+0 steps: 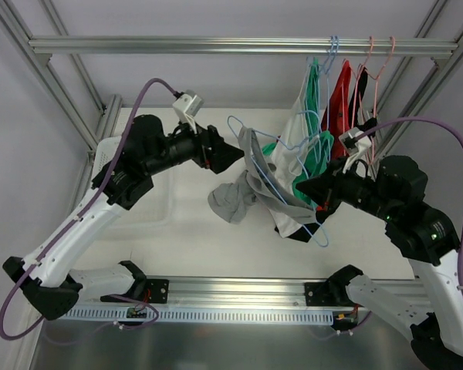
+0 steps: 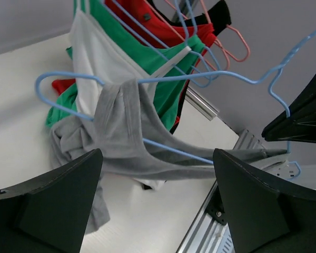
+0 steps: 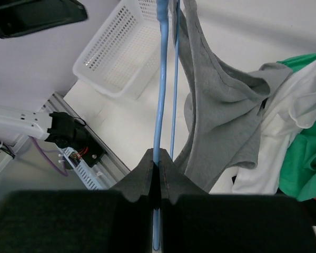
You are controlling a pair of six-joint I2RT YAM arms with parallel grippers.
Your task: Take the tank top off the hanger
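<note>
**Item:** grey tank top [image 1: 233,199], mid-scene, bunched low on a blue hanger [image 3: 159,79], its fabric draped over the wire.

**Right hand** [image 3: 157,171]: pinched closed on the hanger's wire.

**Left hand** [image 1: 233,154]: jaws apart, empty, just left of the fabric.

**Handling:** take bunched cloth, not wire. Draw it leftward off the hanger arm while the right hand holds firm.
</note>
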